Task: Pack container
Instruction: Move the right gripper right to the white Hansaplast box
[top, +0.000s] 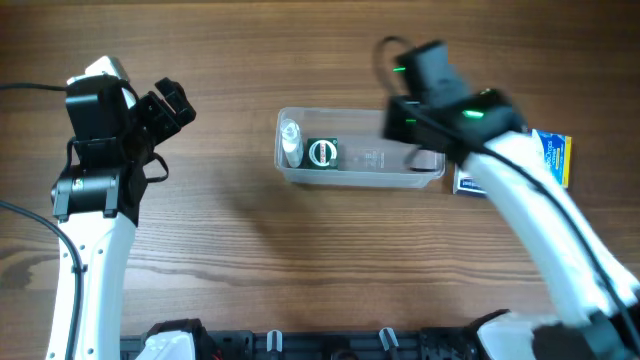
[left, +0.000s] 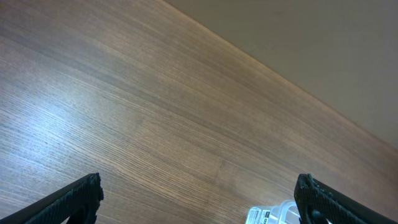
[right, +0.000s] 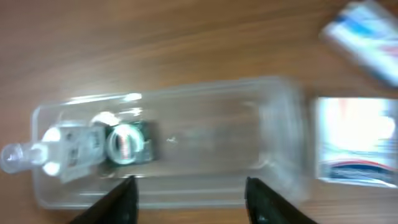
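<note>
The clear plastic container (top: 360, 150) lies lengthwise mid-table. Inside at its left end are a small clear bottle (top: 291, 141) and a green square box with a white ring on it. In the right wrist view the container (right: 205, 134) fills the frame, with the bottle (right: 59, 149) and green box (right: 127, 142) at its left. My right gripper (right: 189, 193) is open and empty, above the container's right part. My left gripper (left: 199, 199) is open and empty, far left of the container, whose corner (left: 273, 214) shows at the frame bottom.
A blue-and-white cardboard box (top: 467, 180) lies just right of the container, also in the right wrist view (right: 357, 140). A second blue box (top: 553, 155) lies behind the first, in the right wrist view (right: 364, 34). The table's far edge shows in the left wrist view.
</note>
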